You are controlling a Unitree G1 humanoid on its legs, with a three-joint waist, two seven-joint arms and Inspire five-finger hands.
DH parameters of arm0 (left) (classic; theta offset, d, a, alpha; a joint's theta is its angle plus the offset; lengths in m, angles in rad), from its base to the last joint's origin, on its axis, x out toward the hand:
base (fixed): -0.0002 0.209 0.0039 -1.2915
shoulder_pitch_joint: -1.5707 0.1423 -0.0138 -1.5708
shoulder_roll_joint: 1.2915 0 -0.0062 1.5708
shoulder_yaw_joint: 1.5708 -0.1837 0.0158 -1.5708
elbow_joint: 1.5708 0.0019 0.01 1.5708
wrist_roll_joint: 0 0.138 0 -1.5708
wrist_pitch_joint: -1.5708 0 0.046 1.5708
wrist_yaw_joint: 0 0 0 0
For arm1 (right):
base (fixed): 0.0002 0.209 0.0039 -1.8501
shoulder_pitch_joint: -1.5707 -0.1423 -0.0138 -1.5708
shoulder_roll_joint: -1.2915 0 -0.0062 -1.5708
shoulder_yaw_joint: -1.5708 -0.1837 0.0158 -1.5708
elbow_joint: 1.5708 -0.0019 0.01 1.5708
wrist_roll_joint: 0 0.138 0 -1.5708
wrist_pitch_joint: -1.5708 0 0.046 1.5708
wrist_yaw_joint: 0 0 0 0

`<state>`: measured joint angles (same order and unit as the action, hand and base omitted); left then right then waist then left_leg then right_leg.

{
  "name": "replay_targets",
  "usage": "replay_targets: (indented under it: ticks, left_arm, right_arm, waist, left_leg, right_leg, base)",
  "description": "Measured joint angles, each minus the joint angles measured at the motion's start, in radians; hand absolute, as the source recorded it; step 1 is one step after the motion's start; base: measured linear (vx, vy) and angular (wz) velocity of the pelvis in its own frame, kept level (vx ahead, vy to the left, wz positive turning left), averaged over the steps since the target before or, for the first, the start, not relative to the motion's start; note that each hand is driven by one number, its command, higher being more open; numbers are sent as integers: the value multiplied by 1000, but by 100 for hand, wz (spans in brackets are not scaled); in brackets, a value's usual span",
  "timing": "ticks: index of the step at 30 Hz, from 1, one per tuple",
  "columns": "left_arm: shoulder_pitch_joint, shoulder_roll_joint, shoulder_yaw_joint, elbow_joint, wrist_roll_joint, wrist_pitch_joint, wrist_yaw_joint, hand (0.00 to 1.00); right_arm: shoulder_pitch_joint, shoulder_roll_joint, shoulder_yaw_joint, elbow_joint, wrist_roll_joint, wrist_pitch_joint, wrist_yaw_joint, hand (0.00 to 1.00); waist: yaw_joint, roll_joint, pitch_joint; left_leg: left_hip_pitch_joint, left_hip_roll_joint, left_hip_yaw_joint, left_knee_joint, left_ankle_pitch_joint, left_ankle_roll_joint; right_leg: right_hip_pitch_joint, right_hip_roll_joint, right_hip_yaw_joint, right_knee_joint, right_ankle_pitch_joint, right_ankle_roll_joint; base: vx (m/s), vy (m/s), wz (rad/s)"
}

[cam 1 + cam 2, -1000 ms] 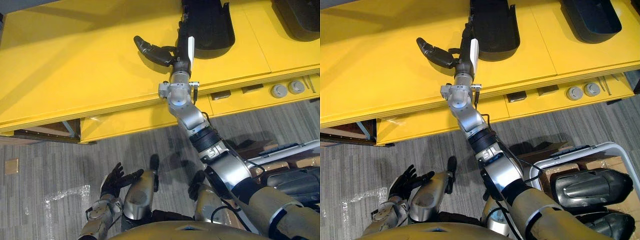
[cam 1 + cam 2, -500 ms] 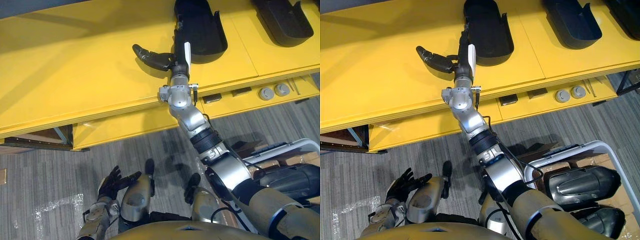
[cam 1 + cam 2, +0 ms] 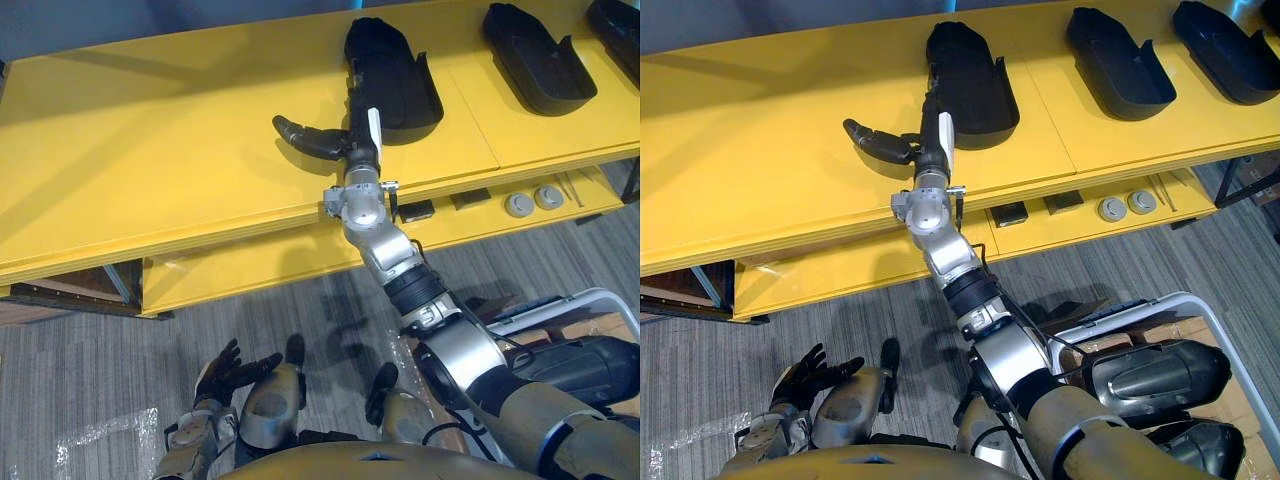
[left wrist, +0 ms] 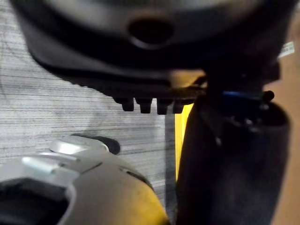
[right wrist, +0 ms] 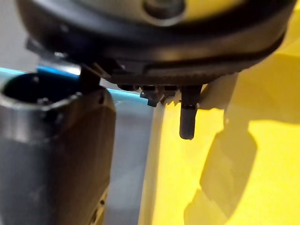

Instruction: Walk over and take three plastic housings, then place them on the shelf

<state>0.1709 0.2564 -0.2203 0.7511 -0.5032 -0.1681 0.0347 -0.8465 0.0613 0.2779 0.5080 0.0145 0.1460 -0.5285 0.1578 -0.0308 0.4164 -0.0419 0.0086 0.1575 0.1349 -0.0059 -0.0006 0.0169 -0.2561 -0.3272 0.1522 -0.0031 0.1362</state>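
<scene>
Shifting since a second ago: your whole view has swung, so the camera moved and not the things. More of the shelf's right end has come into sight, with two further housings on it. The right hand keeps its place at the first housing, thumb splayed as before.
Right hand (image 3: 359, 140): you have it reached out over the yellow shelf (image 3: 150, 150), spread wide. Its thumb (image 3: 308, 138) sticks out to the left, apart from everything and above the shelf top. Its fingers (image 3: 931, 103) lie straight along the near-left rim of the first housing (image 3: 395, 75). They curl round nothing and hold nothing; you cannot tell whether they actually touch the rim.
Left hand (image 3: 230, 369): low down over the grey carpet (image 3: 80, 370), fingers relaxed and fanned, holding nothing.
Housings: four black plastic shells lie hollow side up on the shelf top, well apart in a row. The first is at your right hand, the second housing (image 3: 535, 60) to its right, then the third housing (image 3: 1225, 45), the fourth just showing at the far right.
Lower ledge: two round grey parts (image 3: 531, 200) lie side by side under the shelf edge.
Box by your right side: two more dark housings lie in it.
</scene>
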Motion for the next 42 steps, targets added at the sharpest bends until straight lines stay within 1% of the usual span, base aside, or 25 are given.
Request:
replay_targets:
  ticks: [7,13,15,18,19,20,21,22,23,24,25,26,27,28,29,30,32,34,35,36,38,39,40,41,42]
  left_arm:
    - [9,0,0,0,2,1,0,100]
    - [18,0,0,0,3,1,0,100]
    - [18,0,1,0,3,1,-1,100]
    - [26,0,9,1,5,1,-4,100]
    - [31,0,14,6,5,1,-5,100]
    - [44,-2,28,6,10,1,-7,100]
    - [49,-2,37,6,20,1,-7,100]
    - [61,-2,53,7,48,1,-8,100]
    - [74,-2,66,15,60,0,-9,100]
    - [75,-2,73,27,81,0,-8,100]
    - [75,0,80,52,103,0,-7,100]
    - [75,0,83,62,117,0,-5,100]
    - [74,0,97,86,125,1,1,100]
    - [73,-1,103,89,129,0,2,100]
    - [73,-2,108,94,136,0,3,100]
    - [71,-4,117,107,158,-1,6,100]
    - [72,-5,118,119,158,-1,6,100]
    - [73,-15,120,145,163,-1,7,100]
    - [74,-24,126,157,182,0,8,100]
    - [74,-29,131,163,196,0,9,100]
    - [79,-55,160,164,200,6,9,100]
    - [79,-59,161,164,201,9,8,100]
    - [79,-65,161,163,202,13,3,100]
    - [80,-72,161,163,203,19,-7,100]
    - [80,-76,161,163,204,21,-13,100]
  right_arm:
    - [6,-8,-1,3,0,16,8,100]
    - [8,-18,-3,30,0,11,37,100]
    - [9,-20,-3,30,0,-1,45,100]
    - [23,-23,0,17,41,-51,88,100]
    - [68,-27,9,-45,77,-66,118,100]
    - [135,-35,31,-146,92,-73,148,100]
    - [169,-42,47,-207,98,-74,164,100]
    - [238,-71,86,-337,123,-73,225,100]
    - [301,-121,123,-468,131,-69,304,100]
    - [331,-154,138,-536,137,-64,334,100]
    - [379,-208,145,-643,167,-63,373,100]
    - [400,-229,137,-686,187,-63,388,100]
    - [471,-271,63,-768,248,-65,436,100]
    - [500,-281,26,-786,279,-68,449,100]
    - [533,-292,-13,-801,313,-72,463,100]
    - [642,-320,-131,-832,398,-94,487,100]
    - [719,-326,-207,-835,427,-119,496,100]
    - [848,-324,-324,-838,464,-161,498,100]
    - [916,-320,-384,-838,479,-177,495,100]
    - [951,-316,-411,-838,480,-186,490,100]
    - [1081,-268,-511,-831,480,-212,439,100]
    - [1112,-251,-536,-824,483,-218,423,100]
    - [1173,-219,-588,-812,508,-228,394,100]
    - [1234,-189,-635,-797,546,-254,384,100]
    - [1260,-173,-655,-793,556,-266,382,100]
  waist:
    - [0,-2,-21]
    - [-2,-5,-36]
    - [-4,-5,-36]
    - [-12,-12,-45]
    - [-17,-17,-59]
    - [-28,-27,-74]
    - [-34,-33,-78]
    - [-49,-45,-91]
    - [-66,-57,-112]
    - [-75,-63,-123]
    - [-91,-72,-146]
    - [-99,-76,-156]
    - [-119,-86,-183]
    - [-124,-90,-190]
    - [-130,-92,-200]
    - [-149,-95,-218]
    - [-166,-94,-235]
    - [-199,-78,-250]
    - [-222,-65,-256]
    - [-232,-58,-261]
    - [-275,-34,-272]
    - [-282,-30,-275]
    - [-304,-23,-279]
    - [-327,-17,-285]
    - [-338,-15,-285]
  left_leg:
    - [2,-1,0,-2,0,0]
    - [17,-1,2,-22,2,0]
    - [17,-1,2,-26,4,-1]
    - [18,1,5,-36,8,-3]
    - [18,2,7,-42,8,-3]
    - [25,2,15,-54,8,-4]
    - [32,3,21,-59,7,-6]
    - [48,4,36,-71,5,-8]
    - [61,6,57,-82,0,-13]
    - [71,7,67,-89,-2,-15]
    - [84,10,86,-98,-8,-20]
    - [93,12,98,-105,-11,-22]
    - [115,21,131,-113,-21,-29]
    - [122,23,141,-117,-24,-32]
    - [126,26,150,-122,-25,-33]
    - [140,32,181,-127,-34,-38]
    - [144,35,205,-130,-39,-41]
    - [159,39,247,-141,-46,-46]
    - [168,42,270,-142,-54,-49]
    - [172,44,281,-142,-57,-51]
    - [193,53,326,-142,-72,-60]
    - [198,56,337,-141,-75,-63]
    - [208,61,358,-142,-79,-68]
    - [211,67,381,-142,-84,-74]
    - [215,69,391,-142,-86,-76]
  right_leg:
    - [9,3,-1,-19,11,1]
    - [23,6,-3,-36,17,1]
    - [23,7,-3,-39,17,1]
    - [23,13,-2,-58,24,0]
    - [24,16,-2,-70,28,0]
    - [25,19,3,-78,30,1]
    - [30,21,7,-86,32,2]
    - [36,25,21,-99,36,2]
    - [36,29,43,-109,38,2]
    - [37,31,55,-112,38,2]
    - [37,35,71,-119,38,1]
    - [37,39,85,-120,38,1]
    - [36,49,116,-122,38,-1]
    - [36,53,126,-122,38,-1]
    - [34,56,137,-123,38,-2]
    - [26,66,169,-123,40,-6]
    - [13,71,195,-123,41,-7]
    - [-3,82,238,-123,43,-10]
    - [-9,87,263,-124,43,-10]
    - [-13,90,277,-123,43,-10]
    - [-21,104,325,-124,42,-11]
    - [-22,106,336,-124,42,-12]
    - [-24,115,355,-124,40,-15]
    - [-34,125,377,-123,40,-16]
    - [-37,129,387,-123,41,-17]
  base:
    - [0,0,0]
    - [0,0,0]
    - [0,0,0]
    - [14,-2,-1]
    - [66,-5,-7]
    - [78,-4,-12]
    - [97,0,-25]
    - [126,10,-43]
    - [130,13,-48]
    - [131,16,-52]
    - [67,7,-42]
    - [91,4,-66]
    - [64,-2,-58]
    - [68,-4,-54]
    - [42,-2,-50]
    - [34,5,-52]
    - [36,12,-52]
    - [42,15,-61]
    - [33,11,-54]
    - [45,9,-62]
    - [37,-2,-61]
    - [32,-6,-55]
    - [19,-29,-54]
    - [15,-39,-53]
    - [4,-47,-58]
